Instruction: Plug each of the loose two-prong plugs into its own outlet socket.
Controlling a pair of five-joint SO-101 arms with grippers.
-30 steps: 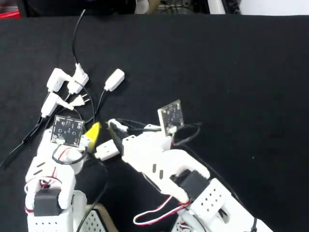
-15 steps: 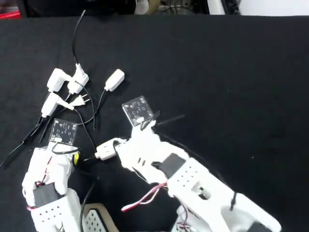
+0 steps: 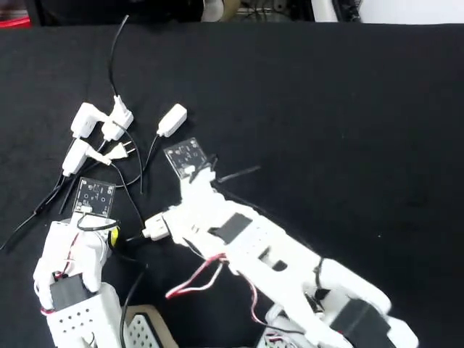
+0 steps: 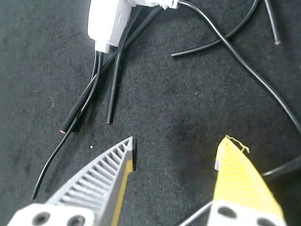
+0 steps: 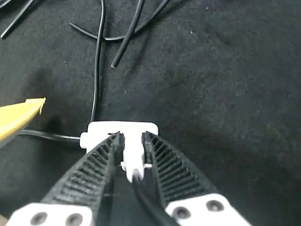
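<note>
My right gripper (image 5: 132, 136) is shut on a white plug (image 5: 133, 160) that sits against a white outlet socket (image 5: 101, 129) on the black cloth. In the high view this pair (image 3: 156, 227) lies at lower left under the right arm. My left gripper (image 4: 178, 141) stands open just above the cloth with nothing between its grey and yellow fingers; its yellow fingertip (image 5: 23, 114) lies close beside the socket. More white plugs and sockets (image 3: 101, 123) lie in a cluster at far left, with a two-prong plug (image 3: 119, 150) and another white piece (image 3: 172, 119) beside them.
Thin black cables (image 3: 112, 61) run from the cluster toward the table's far edge and down to the left edge. Loose cable ends (image 4: 89, 94) and a white piece (image 4: 109, 21) lie ahead of my left gripper. A black cloth (image 3: 348, 123) covers the table.
My left gripper has drawn back toward the near edge, away from the white socket. The right arm has come down and turned its wrist while holding the plug.
</note>
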